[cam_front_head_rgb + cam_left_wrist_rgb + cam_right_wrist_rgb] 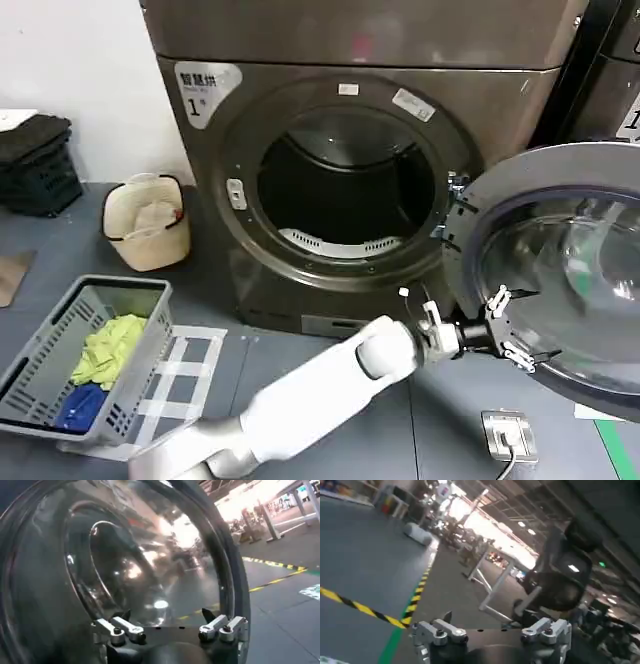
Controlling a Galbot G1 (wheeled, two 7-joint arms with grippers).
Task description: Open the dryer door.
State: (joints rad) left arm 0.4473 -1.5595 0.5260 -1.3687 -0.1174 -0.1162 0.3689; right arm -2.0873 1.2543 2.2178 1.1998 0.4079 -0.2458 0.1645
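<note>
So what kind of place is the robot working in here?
Probably a laundry area set up in a big hall or warehouse. A front-loading dryer labelled "1" stands with its dryer door swung open at the left gripper, and a laundry basket of clothes sits on the floor beside it.

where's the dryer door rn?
In the head view the dryer door is swung open on the right side, hinged beside the drum opening, with the left end effector open at its lower rim.
</note>
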